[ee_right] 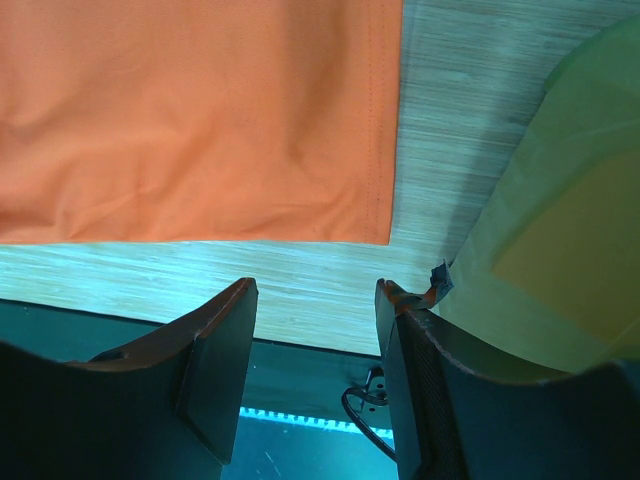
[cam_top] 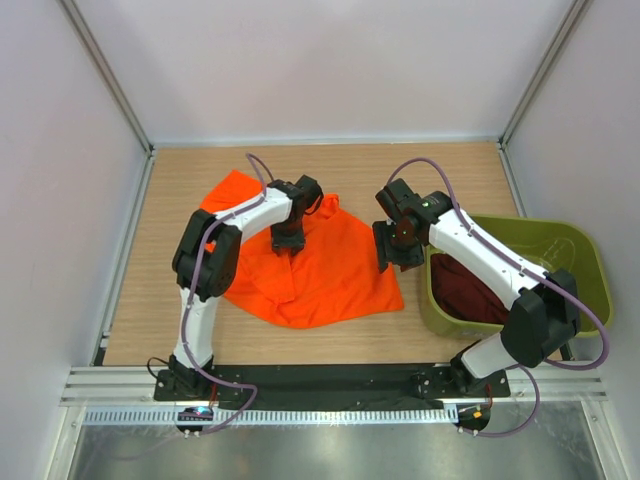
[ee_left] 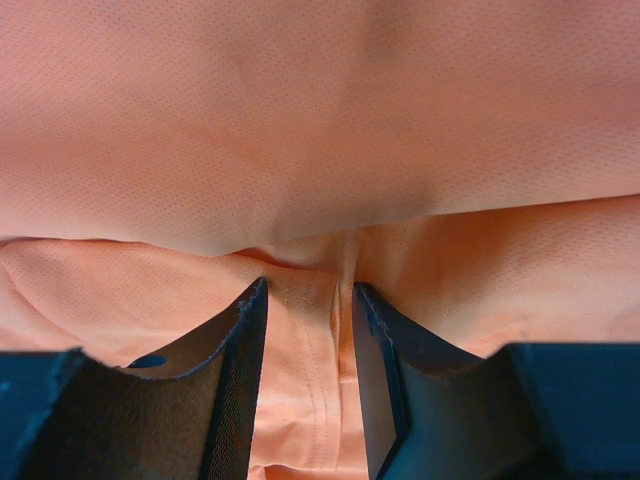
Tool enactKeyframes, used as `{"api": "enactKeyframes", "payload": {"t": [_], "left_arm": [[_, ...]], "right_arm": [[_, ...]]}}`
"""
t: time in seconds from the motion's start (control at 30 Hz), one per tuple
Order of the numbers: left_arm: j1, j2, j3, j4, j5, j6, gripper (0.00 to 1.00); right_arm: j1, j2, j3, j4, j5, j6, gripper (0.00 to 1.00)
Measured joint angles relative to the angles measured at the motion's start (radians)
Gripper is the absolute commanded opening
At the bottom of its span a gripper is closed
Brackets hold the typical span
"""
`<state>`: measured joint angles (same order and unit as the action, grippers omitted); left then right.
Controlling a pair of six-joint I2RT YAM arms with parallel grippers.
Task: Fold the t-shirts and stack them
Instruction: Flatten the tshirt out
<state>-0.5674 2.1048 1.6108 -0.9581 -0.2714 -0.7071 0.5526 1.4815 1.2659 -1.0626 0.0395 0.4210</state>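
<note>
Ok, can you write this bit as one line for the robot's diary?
left gripper: open, straddling orange t-shirt seam | right gripper: open, empty, over table | maroon t-shirt: in green tub | stack: not started

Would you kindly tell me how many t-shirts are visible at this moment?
2: the orange t-shirt lies spread on the table, and the maroon t-shirt sits bunched inside the green tub. Others may be hidden beneath it.
</note>
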Motion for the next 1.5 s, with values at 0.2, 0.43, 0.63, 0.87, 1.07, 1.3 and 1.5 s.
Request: {"api": "enactKeyframes", "payload": {"t": [0.2, 0.43, 0.63, 0.87, 1.07, 1.3, 1.5], "left_arm": [[0.000, 0.010, 0.014, -0.007, -0.010, 0.000, 0.37], [0.001, 0.017, 0.022, -0.012, -0.018, 0.001, 0.19], [0.012, 0.016, 0.008, -0.006, -0.019, 0.004, 0.00], [0.072, -0.107, -0.128, -0.004, -0.044, 0.011, 0.00], [0.236, -0.397, -0.293, -0.044, -0.084, 0.048, 0.00], [0.291, -0.654, -0.445, -0.089, -0.066, 0.048, 0.00], [0.385, -0.708, -0.523, -0.105, -0.020, 0.028, 0.00]], "right_arm": [[0.000, 0.000, 0.000, 0.000, 0.000, 0.000, 0.58], [0.000, 0.000, 0.000, 0.000, 0.000, 0.000, 0.57], [0.000, 0.000, 0.000, 0.000, 0.000, 0.000, 0.58], [0.001, 0.021, 0.000, 0.000, -0.013, -0.014, 0.57], [0.042, 0.140, -0.024, 0.014, -0.059, -0.050, 0.42], [0.131, 0.345, -0.006, 0.070, -0.076, -0.055, 0.43], [0.188, 0.550, 0.172, 0.087, -0.077, -0.048, 0.44]]}}
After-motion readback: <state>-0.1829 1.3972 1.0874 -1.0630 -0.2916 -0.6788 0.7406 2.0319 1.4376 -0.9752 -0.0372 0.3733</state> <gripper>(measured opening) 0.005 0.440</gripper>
